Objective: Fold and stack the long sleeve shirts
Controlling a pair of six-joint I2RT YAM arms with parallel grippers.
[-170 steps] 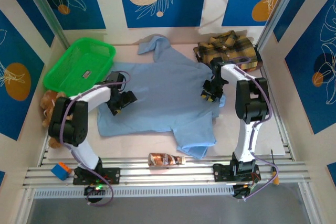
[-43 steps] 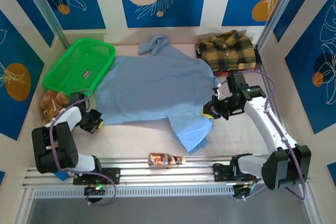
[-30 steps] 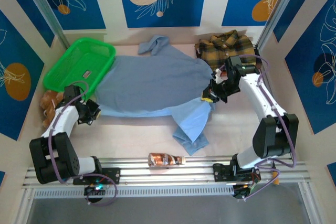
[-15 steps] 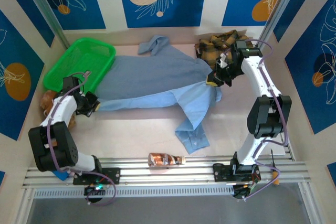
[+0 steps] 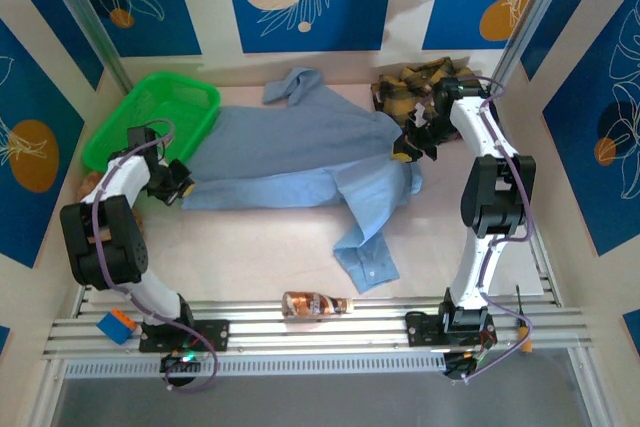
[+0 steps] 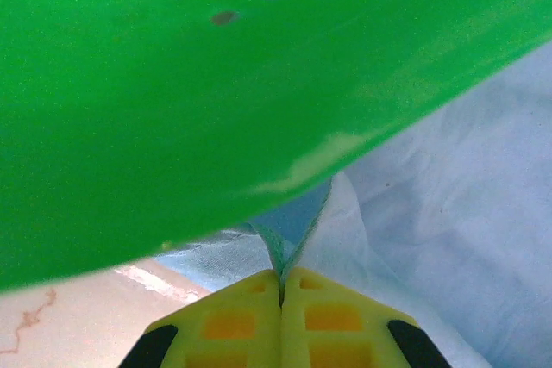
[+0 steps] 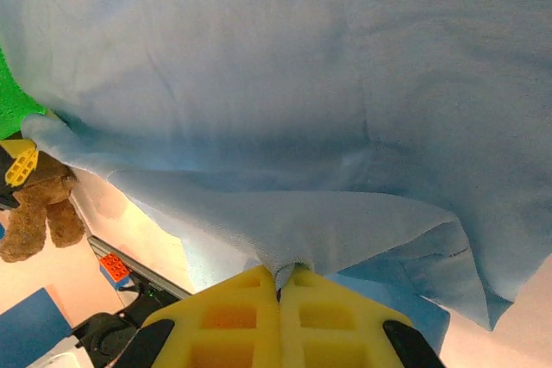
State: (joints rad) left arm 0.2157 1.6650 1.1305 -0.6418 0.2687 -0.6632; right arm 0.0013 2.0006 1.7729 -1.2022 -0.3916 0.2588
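Across the table (image 5: 270, 257) from 9 to 3 o'clock: the light blue shirt (image 5: 300, 147), collar at 3, near side lifted and doubled back toward 12, one sleeve trailing loose toward 6. Held that way, most likely, to carry the side over the body for a first fold.

At 10 o'clock, the green basket (image 5: 150, 112), its near wall right against the shirt's left edge and looming over the left wrist view. At 1 o'clock, the plaid shirt (image 5: 425, 87), bunched in the far right corner, not yet laid out.

At 9 o'clock, the left gripper (image 5: 178, 185), clamped tight on a thin pinch of blue cloth. At 2 o'clock, the right gripper (image 5: 405, 152), likewise closed on the shoulder, cloth draping from its pads.

Tight at 10 and 1, against basket and plaid. Open table toward 6, apart from the loose sleeve and a small bottle (image 5: 315, 304) by the rail. Toy bear (image 7: 39, 208) at 9, just beyond the left gripper.
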